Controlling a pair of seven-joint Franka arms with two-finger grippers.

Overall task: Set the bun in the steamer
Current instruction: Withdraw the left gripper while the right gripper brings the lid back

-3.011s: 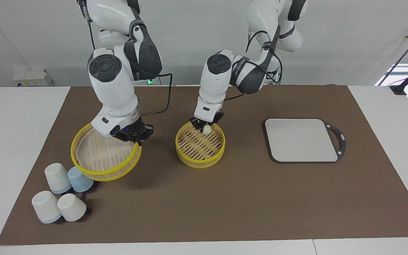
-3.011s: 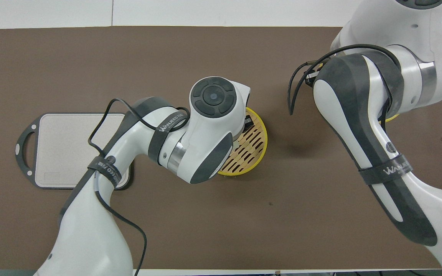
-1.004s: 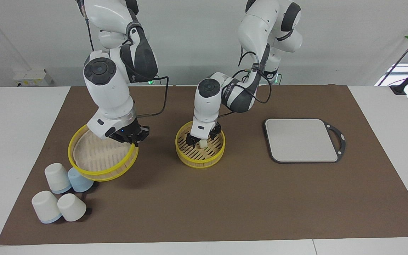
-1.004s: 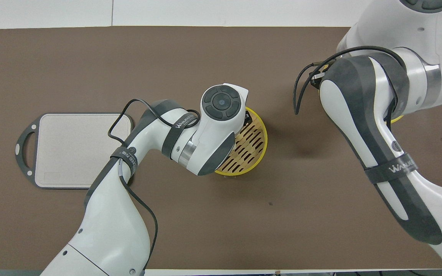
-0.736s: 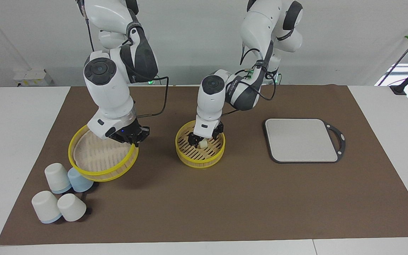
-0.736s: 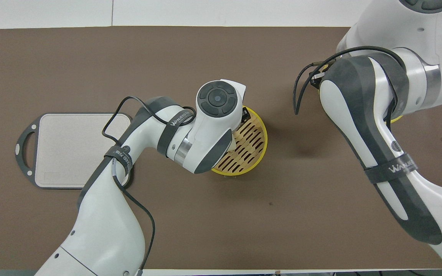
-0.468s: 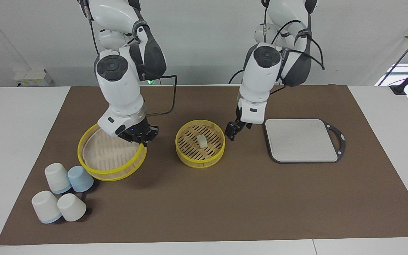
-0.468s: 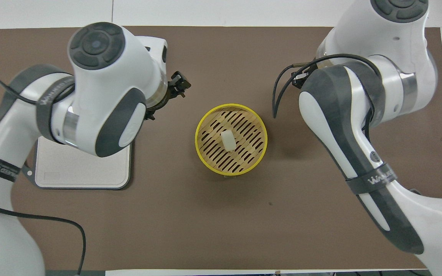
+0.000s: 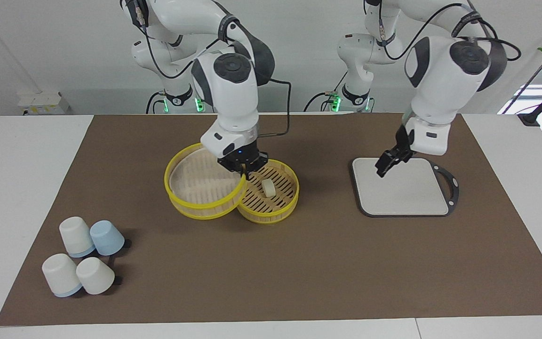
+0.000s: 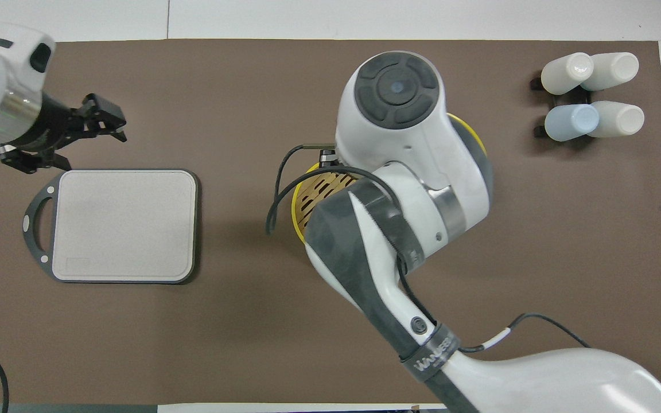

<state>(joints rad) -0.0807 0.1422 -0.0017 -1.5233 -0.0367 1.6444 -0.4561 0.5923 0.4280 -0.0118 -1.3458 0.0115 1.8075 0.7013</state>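
Note:
The bun point(image 9: 267, 187) lies on the slatted floor of the steamer's lower basket point(image 9: 278, 213) in the middle of the mat. My right gripper point(image 9: 244, 173) is shut on the rim of the steamer's other tier point(image 9: 191, 178). It holds the tier tilted, high above the mat, overlapping the basket's edge toward the right arm's end. My left gripper point(image 9: 380, 170) is open and empty, raised over the board's edge; it also shows in the overhead view point(image 10: 113, 123). In the overhead view the right arm covers the bun and most of the basket point(image 10: 310, 198).
A flat grey-white board point(image 9: 402, 186) with a dark rim lies toward the left arm's end of the table; it shows in the overhead view point(image 10: 124, 223) too. Several upturned cups point(image 9: 85, 261) stand at the right arm's end, farther from the robots than the steamer.
My left gripper let go of the bun in the basket, rose and swung over the board. My right gripper carried the other tier from the right arm's end to the basket.

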